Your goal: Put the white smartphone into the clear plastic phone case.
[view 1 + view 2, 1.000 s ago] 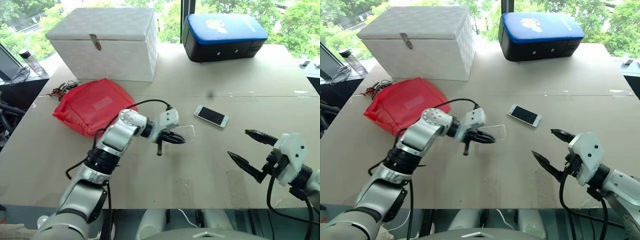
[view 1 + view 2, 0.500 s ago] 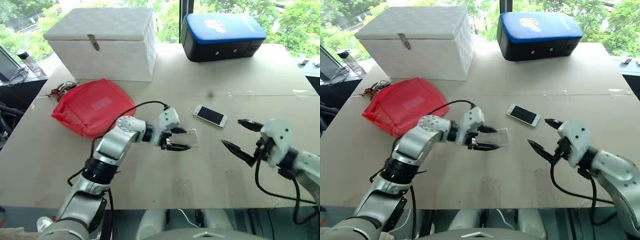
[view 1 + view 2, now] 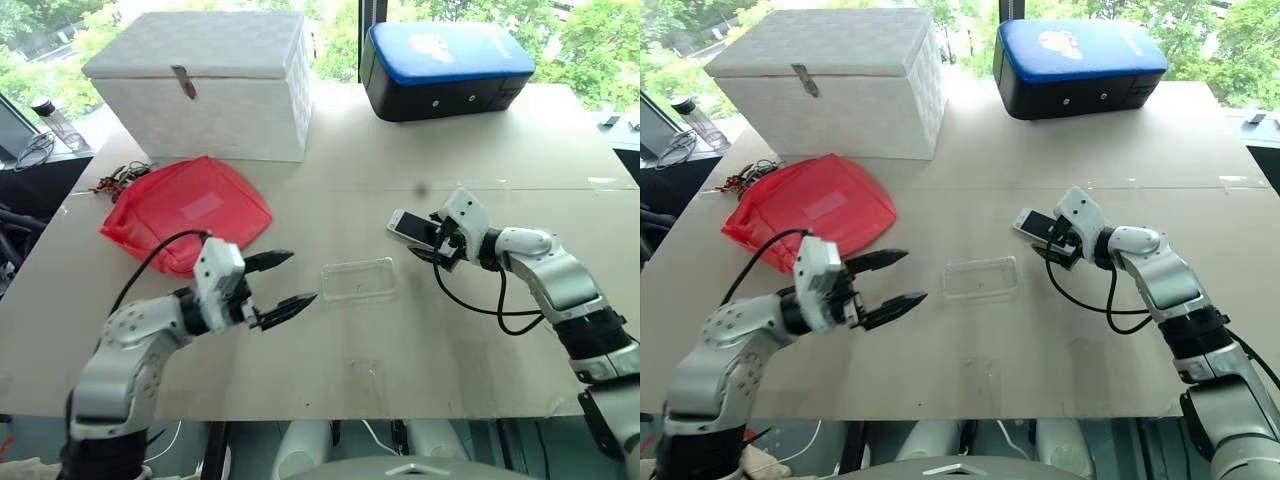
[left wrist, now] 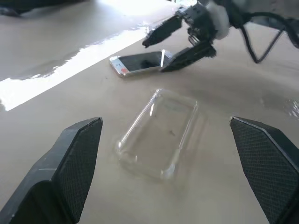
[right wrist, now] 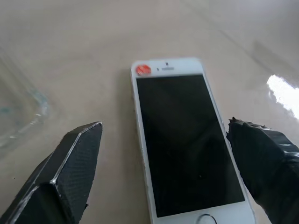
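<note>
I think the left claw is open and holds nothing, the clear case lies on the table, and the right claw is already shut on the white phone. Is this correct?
Not quite. The right claw is open around the white phone, which lies flat on the table; the right wrist view shows it. The rest holds: the left claw is open and empty, and the clear case lies on the table.

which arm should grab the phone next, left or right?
Right. Its claw is open at the white smartphone, one finger on either side. The left claw is open too, short of the clear case, farther from the phone.
</note>
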Controlling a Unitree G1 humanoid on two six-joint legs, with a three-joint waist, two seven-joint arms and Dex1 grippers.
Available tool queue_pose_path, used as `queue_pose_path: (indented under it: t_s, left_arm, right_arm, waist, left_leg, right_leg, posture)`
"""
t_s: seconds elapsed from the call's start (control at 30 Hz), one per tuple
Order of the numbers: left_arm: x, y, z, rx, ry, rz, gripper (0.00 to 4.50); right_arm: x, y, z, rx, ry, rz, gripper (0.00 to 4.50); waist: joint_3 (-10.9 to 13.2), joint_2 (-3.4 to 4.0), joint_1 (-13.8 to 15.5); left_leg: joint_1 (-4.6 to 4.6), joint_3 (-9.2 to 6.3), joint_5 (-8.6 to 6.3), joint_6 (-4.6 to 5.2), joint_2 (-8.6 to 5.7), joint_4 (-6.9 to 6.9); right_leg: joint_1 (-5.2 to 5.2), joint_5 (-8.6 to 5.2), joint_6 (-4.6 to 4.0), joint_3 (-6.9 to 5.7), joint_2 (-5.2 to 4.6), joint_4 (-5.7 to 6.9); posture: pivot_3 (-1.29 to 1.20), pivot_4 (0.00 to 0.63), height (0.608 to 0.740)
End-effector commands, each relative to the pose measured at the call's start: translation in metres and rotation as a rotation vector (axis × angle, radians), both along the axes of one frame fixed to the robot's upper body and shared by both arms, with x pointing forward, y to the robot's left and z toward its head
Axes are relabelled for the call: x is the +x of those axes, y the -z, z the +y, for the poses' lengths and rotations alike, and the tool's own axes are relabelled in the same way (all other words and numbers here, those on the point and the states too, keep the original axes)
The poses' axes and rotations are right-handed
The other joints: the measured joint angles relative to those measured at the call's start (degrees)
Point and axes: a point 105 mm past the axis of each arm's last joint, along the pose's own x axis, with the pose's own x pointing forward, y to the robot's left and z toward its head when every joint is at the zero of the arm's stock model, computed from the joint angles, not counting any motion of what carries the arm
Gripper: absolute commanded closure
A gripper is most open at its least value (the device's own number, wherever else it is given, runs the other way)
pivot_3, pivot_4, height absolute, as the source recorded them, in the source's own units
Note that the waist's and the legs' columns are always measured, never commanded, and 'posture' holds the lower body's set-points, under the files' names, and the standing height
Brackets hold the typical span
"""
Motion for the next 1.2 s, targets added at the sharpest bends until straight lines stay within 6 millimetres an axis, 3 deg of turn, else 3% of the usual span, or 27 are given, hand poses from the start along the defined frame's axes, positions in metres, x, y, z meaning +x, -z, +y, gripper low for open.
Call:
queue_pose_path:
  t_s: [0.03,0.27,0.43,0.47,0.57,0.7,0.8,0.93,1.03,1.2]
  left_arm:
    - [-0.014,-0.011,0.001,0.019,0.031,-0.062,0.07]
    - [-0.02,-0.014,0.004,-0.017,-0.016,-0.062,0.07]
    - [-0.02,-0.013,0.005,-0.017,-0.025,-0.053,0.0]
    - [-0.019,-0.013,0.005,-0.021,-0.031,-0.052,0.0]
    - [-0.017,-0.009,0.008,-0.024,-0.063,-0.042,0.0]
    - [-0.016,0.001,0.015,-0.026,-0.1,-0.012,0.0]
    - [-0.017,0.011,0.023,-0.004,-0.107,0.018,0.0]
    - [-0.013,0.015,0.029,0.011,-0.101,0.029,0.0]
    - [-0.009,0.016,0.034,0.022,-0.1,0.029,0.0]
    - [-0.009,0.02,0.037,0.037,-0.089,0.041,0.0]
  right_arm:
    - [0.008,0.001,-0.001,0.005,-0.014,0.051,0.0]
    - [0.012,0.021,-0.007,-0.001,-0.053,0.202,0.0]
    - [0.011,0.031,-0.009,-0.031,-0.104,0.217,1.61]
    - [0.012,0.029,-0.008,-0.028,-0.115,0.194,1.65]
    - [0.014,0.013,-0.004,-0.012,-0.167,0.074,1.75]
    - [0.004,-0.026,0.008,0.104,-0.253,-0.062,1.75]
    - [-0.019,-0.056,0.026,0.159,-0.363,-0.102,1.75]
    - [-0.046,-0.067,0.049,0.134,-0.466,-0.119,1.75]
    - [-0.069,-0.054,0.07,0.01,-0.594,-0.137,1.75]
    - [-0.074,-0.023,0.079,-0.119,-0.637,-0.122,1.75]
  waist:
    - [0.0,0.01,-0.17]
    - [-0.06,-0.01,-0.79]
    - [-0.11,-0.04,-0.58]
    - [-0.15,-0.08,-0.59]
    - [-0.16,-0.09,-0.63]
    - [-0.1,0.01,-0.63]
    - [0.01,0.18,-0.83]
    - [0.06,0.26,-0.68]
    - [0.05,0.25,-0.46]
    - [0.06,0.23,-0.49]
  left_leg:
    - [0.01,0.02,0.0,0.0,0.0,-0.01]
    - [0.16,0.09,0.0,0.0,0.01,-0.02]
    - [0.24,0.09,-0.01,0.01,0.02,-0.05]
    - [0.26,0.06,-0.01,0.0,0.02,-0.05]
    - [0.29,0.09,-0.01,0.0,0.03,-0.05]
    - [0.24,0.07,-0.01,0.0,0.03,-0.11]
    - [-0.01,0.13,-0.01,-0.01,0.03,-0.15]
    - [-0.08,0.15,0.0,-0.01,0.04,-0.3]
    - [-0.07,0.15,0.0,-0.02,0.04,-0.32]
    - [-0.08,0.16,-0.01,-0.01,0.01,-0.32]
  right_leg:
    - [0.0,0.0,0.0,0.02,0.0,-0.01]
    - [0.1,0.01,-0.01,0.11,0.02,0.02]
    - [0.14,0.01,-0.01,0.1,0.03,0.03]
    - [0.14,0.01,-0.01,0.07,0.03,0.02]
    - [0.24,0.01,-0.01,0.1,0.02,-0.01]
    - [0.15,0.01,-0.01,0.08,0.02,-0.03]
    - [-0.14,0.01,-0.01,0.18,0.04,0.04]
    - [-0.29,0.01,-0.01,0.22,0.04,0.01]
    - [-0.28,0.01,-0.01,0.21,0.03,-0.03]
    - [-0.29,0.01,-0.01,0.23,-0.01,-0.06]
  posture:
    - [0.0,0.15,0.74]
    - [0.0,0.15,0.74]
    - [0.0,0.15,0.74]
    - [0.0,0.15,0.74]
    - [0.0,0.15,0.74]
    - [0.0,0.15,0.74]
    - [0.0,0.15,0.74]
    - [0.0,0.15,0.74]
    - [0.0,0.15,0.74]
    - [0.0,0.15,0.74]
